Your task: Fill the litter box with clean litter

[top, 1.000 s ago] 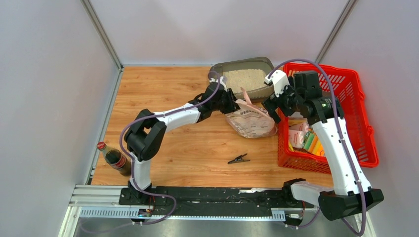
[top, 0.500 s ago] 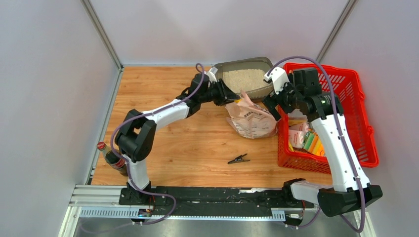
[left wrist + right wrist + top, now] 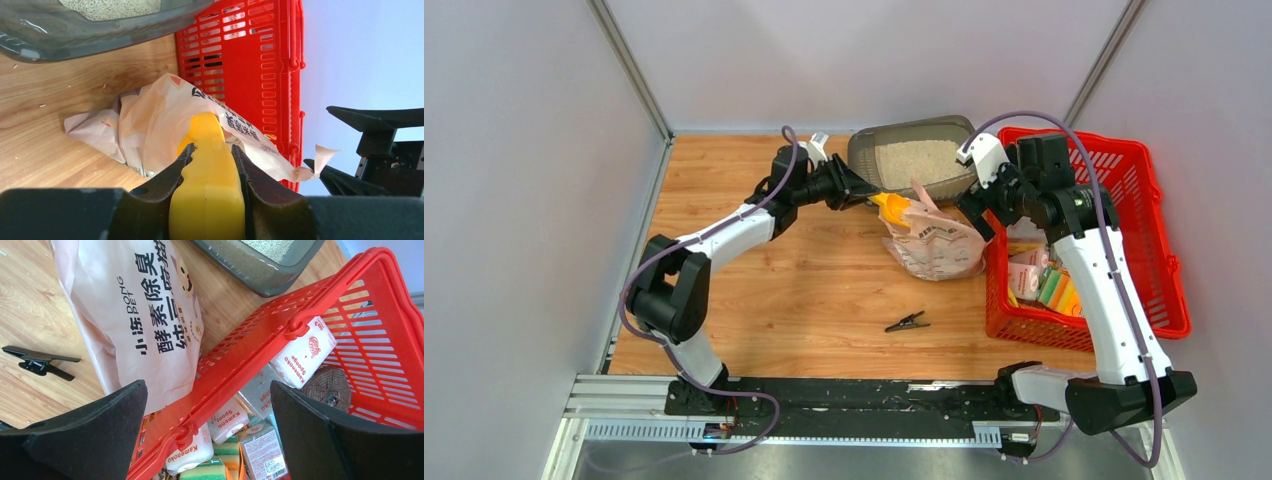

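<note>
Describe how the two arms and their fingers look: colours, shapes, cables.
Both the left arm and the right arm have smooth white links between bulky black joints, on black bases. A thin lilac cable loops loosely along each. The left gripper has black fingers with wavy inner edges; the right gripper has broad, matte black, wedge-shaped fingers.

Wooden table top (image 3: 754,290), evenly lit. Plain pale grey wall panels (image 3: 864,60) enclose it at 9, 12 and 3 o'clock. Aluminium corner posts (image 3: 629,70) at 11 and 1 o'clock. Metal rail (image 3: 844,400) at 6 o'clock.
</note>
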Controlling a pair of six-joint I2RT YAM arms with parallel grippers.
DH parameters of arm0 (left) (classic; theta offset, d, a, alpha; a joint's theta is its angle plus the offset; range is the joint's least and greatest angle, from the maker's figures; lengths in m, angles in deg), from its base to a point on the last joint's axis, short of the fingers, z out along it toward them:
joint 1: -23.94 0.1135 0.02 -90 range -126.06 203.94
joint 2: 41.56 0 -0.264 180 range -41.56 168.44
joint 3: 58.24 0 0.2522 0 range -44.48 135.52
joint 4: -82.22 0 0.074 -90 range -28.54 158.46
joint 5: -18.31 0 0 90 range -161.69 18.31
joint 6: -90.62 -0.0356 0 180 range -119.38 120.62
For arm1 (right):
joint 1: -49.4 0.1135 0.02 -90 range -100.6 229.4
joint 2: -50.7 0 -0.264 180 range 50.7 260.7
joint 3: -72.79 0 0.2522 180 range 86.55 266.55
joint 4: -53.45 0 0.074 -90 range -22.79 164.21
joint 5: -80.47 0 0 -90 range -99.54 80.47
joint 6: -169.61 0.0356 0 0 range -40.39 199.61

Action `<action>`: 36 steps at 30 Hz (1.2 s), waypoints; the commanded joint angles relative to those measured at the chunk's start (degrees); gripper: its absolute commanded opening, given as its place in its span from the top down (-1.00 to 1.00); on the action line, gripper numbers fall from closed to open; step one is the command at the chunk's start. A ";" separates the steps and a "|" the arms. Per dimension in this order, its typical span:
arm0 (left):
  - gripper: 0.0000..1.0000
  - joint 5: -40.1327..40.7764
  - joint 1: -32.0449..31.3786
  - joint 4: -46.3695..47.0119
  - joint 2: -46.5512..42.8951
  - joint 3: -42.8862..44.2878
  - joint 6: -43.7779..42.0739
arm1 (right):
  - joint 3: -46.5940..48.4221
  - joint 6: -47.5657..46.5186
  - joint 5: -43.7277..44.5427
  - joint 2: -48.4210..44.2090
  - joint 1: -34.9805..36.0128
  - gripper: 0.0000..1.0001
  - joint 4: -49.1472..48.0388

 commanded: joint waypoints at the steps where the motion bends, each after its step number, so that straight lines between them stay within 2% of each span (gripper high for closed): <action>1: 1.00 -1.21 2.41 3.69 -4.76 -0.83 1.56 | 2.87 -0.55 1.18 0.49 -0.21 -1.00 -0.70; 9: 1.00 -3.23 3.82 9.48 -5.64 -4.44 4.28 | 2.26 -1.60 2.68 -0.21 -0.21 -1.00 -0.18; 14: 1.00 -7.27 4.69 19.41 -3.71 -5.84 8.32 | 2.25 -2.22 3.73 -0.47 -0.21 -1.00 1.05; 19: 1.00 -7.63 6.02 27.40 -1.08 -8.83 11.75 | 3.92 -2.40 4.53 -0.56 -0.21 -1.00 3.86; 36: 1.00 -10.00 9.35 26.81 -2.21 -11.56 11.06 | 5.95 -2.66 4.79 0.67 -0.21 -1.00 4.74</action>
